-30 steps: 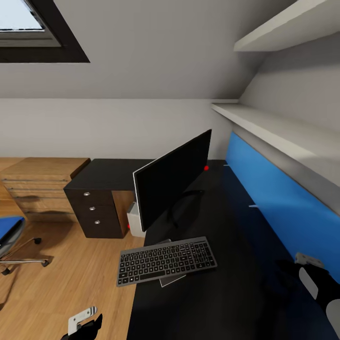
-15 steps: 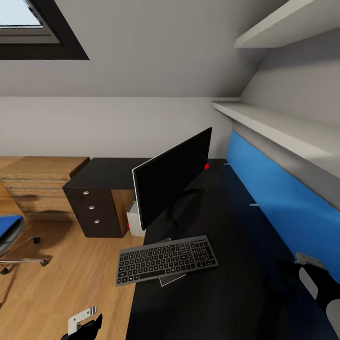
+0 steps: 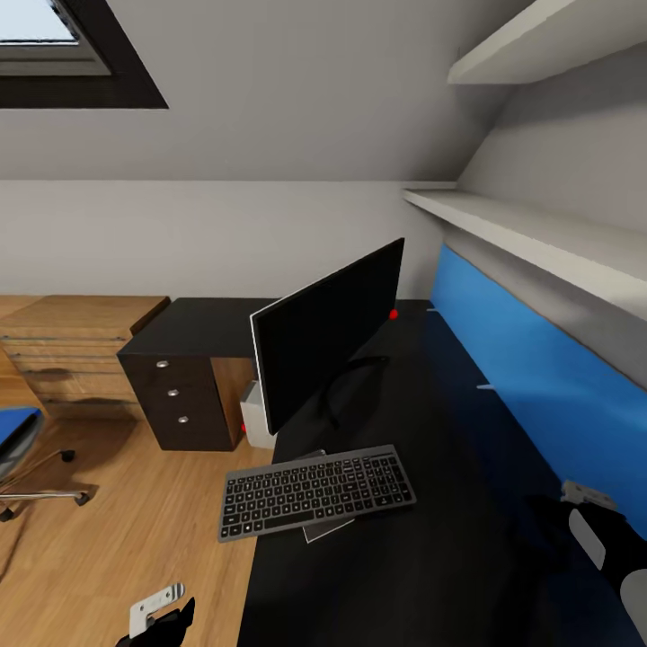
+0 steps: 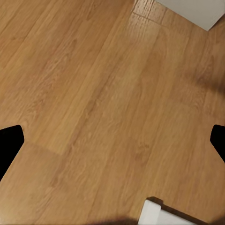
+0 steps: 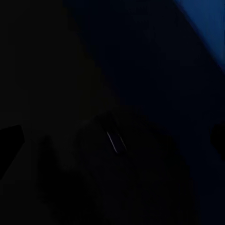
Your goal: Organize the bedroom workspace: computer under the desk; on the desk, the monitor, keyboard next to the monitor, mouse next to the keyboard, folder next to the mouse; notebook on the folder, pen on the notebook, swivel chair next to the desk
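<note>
The black monitor [image 3: 328, 337] stands on the glossy black desk [image 3: 422, 575], turned at an angle. The keyboard [image 3: 314, 492] lies in front of it near the desk's edge, on top of a thin grey sheet [image 3: 328, 531] that may be the notebook. Part of the light grey computer [image 3: 257, 422] shows under the desk beside the drawer unit [image 3: 180, 400]. At the far left, the swivel chair [image 3: 40, 481] carries the blue folder [image 3: 13, 429]. My right gripper [image 5: 115, 133] is open over the desk, above a faint rounded dark shape [image 5: 110, 147], possibly the mouse. My left gripper [image 4: 112, 140] is open over the floor.
Low oak cabinets [image 3: 72, 346] stand left of the drawer unit. A blue wall panel [image 3: 530, 377] and white shelves [image 3: 539, 234] run along the desk's right side. A small red dot [image 3: 393, 314] sits behind the monitor. Oak floor [image 3: 135, 530] lies between chair and desk.
The whole head view has shifted slightly, so the camera moved. The monitor, keyboard and chair keep their places relative to each other; both grippers moved with the camera.
</note>
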